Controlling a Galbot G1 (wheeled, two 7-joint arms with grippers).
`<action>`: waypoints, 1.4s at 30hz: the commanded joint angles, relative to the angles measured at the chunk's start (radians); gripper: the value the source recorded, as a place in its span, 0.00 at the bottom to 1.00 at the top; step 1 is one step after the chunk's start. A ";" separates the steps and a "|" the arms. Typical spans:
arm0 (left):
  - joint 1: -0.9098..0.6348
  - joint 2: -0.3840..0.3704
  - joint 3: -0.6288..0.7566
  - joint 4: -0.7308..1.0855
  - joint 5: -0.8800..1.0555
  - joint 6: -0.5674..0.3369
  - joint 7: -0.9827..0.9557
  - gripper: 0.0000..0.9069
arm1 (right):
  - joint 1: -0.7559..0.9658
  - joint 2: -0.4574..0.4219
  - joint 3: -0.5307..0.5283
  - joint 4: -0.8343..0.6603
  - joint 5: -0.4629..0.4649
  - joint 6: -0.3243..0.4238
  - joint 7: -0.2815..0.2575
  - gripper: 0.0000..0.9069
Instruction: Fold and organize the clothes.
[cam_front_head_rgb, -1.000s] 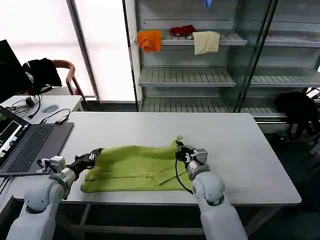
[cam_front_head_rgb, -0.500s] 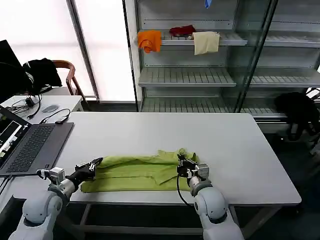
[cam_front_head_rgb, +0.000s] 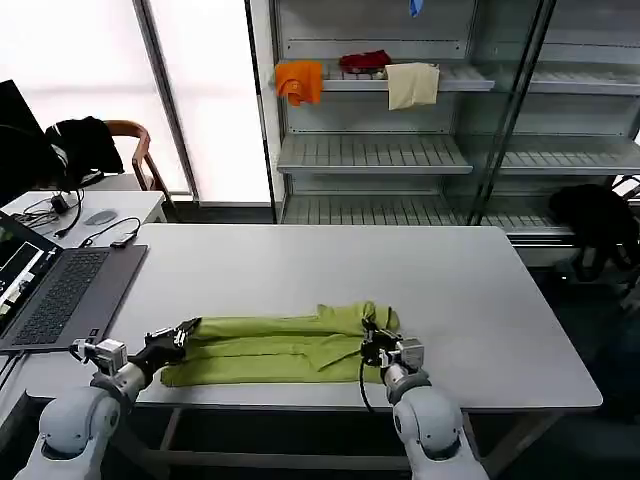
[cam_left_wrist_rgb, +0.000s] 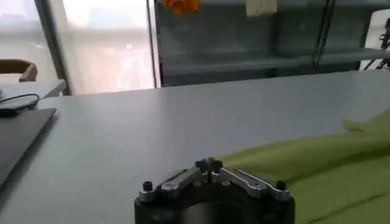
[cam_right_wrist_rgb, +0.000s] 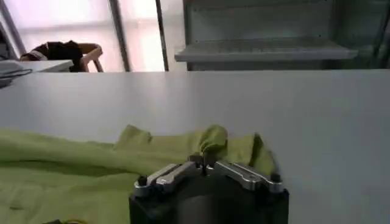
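Observation:
The lime-green T-shirt (cam_front_head_rgb: 270, 345) lies as a long, narrow folded strip near the white table's (cam_front_head_rgb: 330, 265) front edge. My left gripper (cam_front_head_rgb: 183, 331) is at the shirt's left end, low over the table, with its jaws shut on the fabric edge. In the left wrist view the left gripper (cam_left_wrist_rgb: 208, 164) has the T-shirt (cam_left_wrist_rgb: 317, 164) running away beside it. My right gripper (cam_front_head_rgb: 372, 343) is at the shirt's right end. The right wrist view shows the right gripper (cam_right_wrist_rgb: 204, 161) shut on a raised pinch of the T-shirt (cam_right_wrist_rgb: 73, 170).
An open laptop (cam_front_head_rgb: 60, 290) sits at the table's left edge. Behind stands a shelf rack (cam_front_head_rgb: 370, 150) with orange (cam_front_head_rgb: 299, 80), red (cam_front_head_rgb: 364, 61) and cream (cam_front_head_rgb: 412, 84) cloths. A chair with a black garment (cam_front_head_rgb: 85, 140) is at the far left.
Both grippers drew back toward the table's front edge, bringing the shirt's far edge with them. The shirt went from a folded strip to a somewhat narrower one.

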 joint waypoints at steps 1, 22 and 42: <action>0.023 -0.003 -0.001 -0.031 0.047 -0.007 0.004 0.09 | -0.024 -0.001 0.003 0.019 -0.044 -0.001 -0.028 0.00; 0.058 -0.020 -0.009 -0.065 0.124 -0.008 -0.026 1.00 | -0.061 -0.018 0.015 0.091 -0.214 0.000 -0.071 1.00; 0.158 -0.169 -0.050 -0.118 -0.096 -0.127 -0.320 1.00 | 0.030 -0.056 0.126 0.215 0.140 0.137 -0.061 1.00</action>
